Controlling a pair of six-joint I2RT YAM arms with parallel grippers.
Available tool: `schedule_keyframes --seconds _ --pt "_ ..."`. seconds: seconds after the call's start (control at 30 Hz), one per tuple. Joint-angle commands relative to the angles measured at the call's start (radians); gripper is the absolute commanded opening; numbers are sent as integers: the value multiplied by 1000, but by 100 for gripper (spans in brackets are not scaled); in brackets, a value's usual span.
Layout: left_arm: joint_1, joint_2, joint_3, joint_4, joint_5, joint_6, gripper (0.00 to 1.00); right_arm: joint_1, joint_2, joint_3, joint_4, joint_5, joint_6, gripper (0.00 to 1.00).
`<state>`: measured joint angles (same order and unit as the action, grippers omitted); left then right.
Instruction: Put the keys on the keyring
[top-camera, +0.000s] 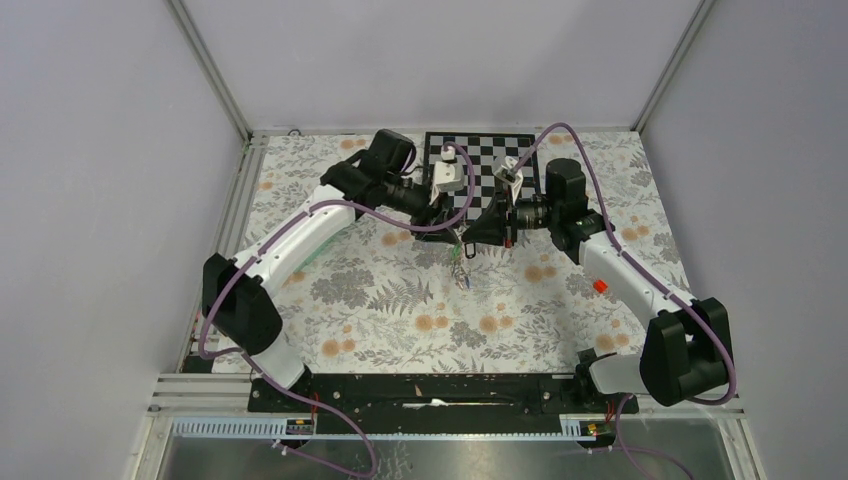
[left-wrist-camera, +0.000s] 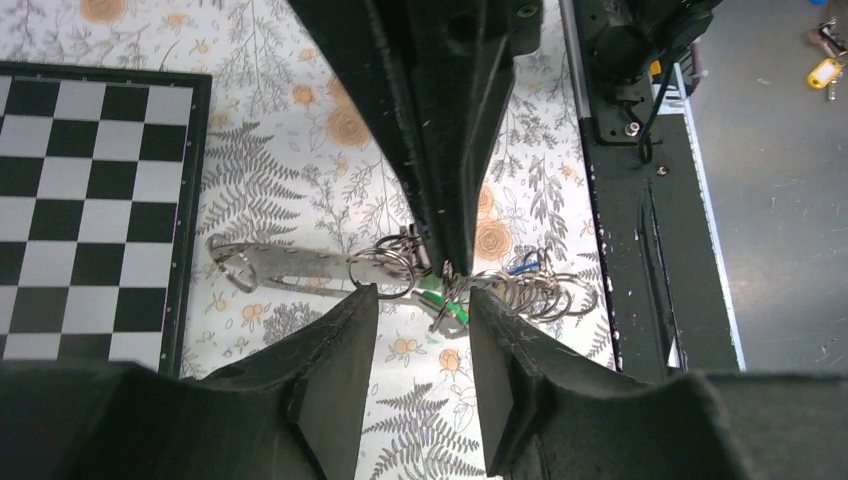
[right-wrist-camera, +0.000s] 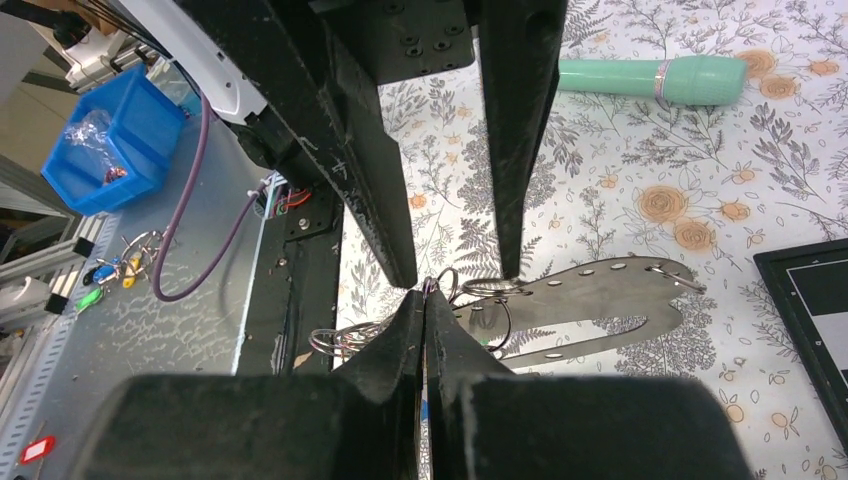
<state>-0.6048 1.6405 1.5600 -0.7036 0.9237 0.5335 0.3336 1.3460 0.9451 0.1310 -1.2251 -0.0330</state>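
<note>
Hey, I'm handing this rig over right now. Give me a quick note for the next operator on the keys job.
Left gripper: open, holding nothing, fingers either side of the right's tip.
Right gripper: shut, apparently pinching the rings mid-table.
Green key and blue key sit among the rings, beside a metal plate.
Done: cannot tell which keys are threaded.
To do: check each key, thread any loose one.

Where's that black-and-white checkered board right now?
In the top view the checkered board lies at the far middle of the floral table, directly behind where the left arm and right arm meet.
</note>
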Motion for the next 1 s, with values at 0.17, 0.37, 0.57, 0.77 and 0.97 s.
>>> schedule_keyframes --seconds 0.17,0.37,0.57,0.77,0.97 --pt "0 -80 -29 70 77 -2 42 -11 -2 36 127 -43 106 0" --pt "20 -99 -39 70 59 24 44 -18 -4 23 142 -44 118 0" --pt "56 -127 -41 44 55 77 53 -23 -4 10 142 -43 111 0" --pt "54 -121 -54 -23 119 201 54 -24 -3 3 156 -45 123 0" --pt "50 -80 -43 -22 125 258 49 -24 0 -2 175 -47 141 0"
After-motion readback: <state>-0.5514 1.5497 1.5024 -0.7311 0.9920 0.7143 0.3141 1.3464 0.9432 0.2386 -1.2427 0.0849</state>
